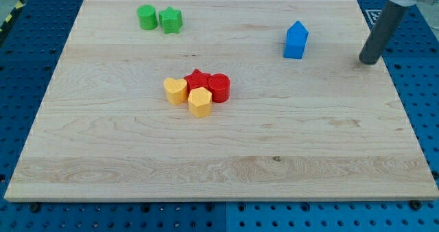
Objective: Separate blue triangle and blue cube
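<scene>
Camera view
Board: a pale wooden board [226, 156] lies on a blue perforated table [27, 60] and fills most of the picture.
Rod: a straight dark rod comes down from the view's top right corner, leaning a little to the left as it descends.
My tip: my tip [368, 62] rests on the board near its right edge, in the far part of the scene.
Claw: the arm carries no claw, only the rod, so nothing is clenched or grasped.
Blue blocks: one blue shape [295, 41] stands far and right on the board, to the left of my tip and apart from it. It has a pointed top over a squarish body; I cannot tell whether this is the blue triangle and the blue cube pressed together or a single block.
Green blocks: a green rounded block [146, 17] and a green star-like block [171, 20] sit touching at the far left.
Middle cluster: near the board's centre, four blocks are packed together.
Red blocks: a red star-like block [197, 80] and a red cylinder [219, 88] form the far side of the cluster.
Yellow blocks: a yellow heart-like block [175, 90] sits on the left, a yellow hexagonal block [200, 102] on the near side.
</scene>
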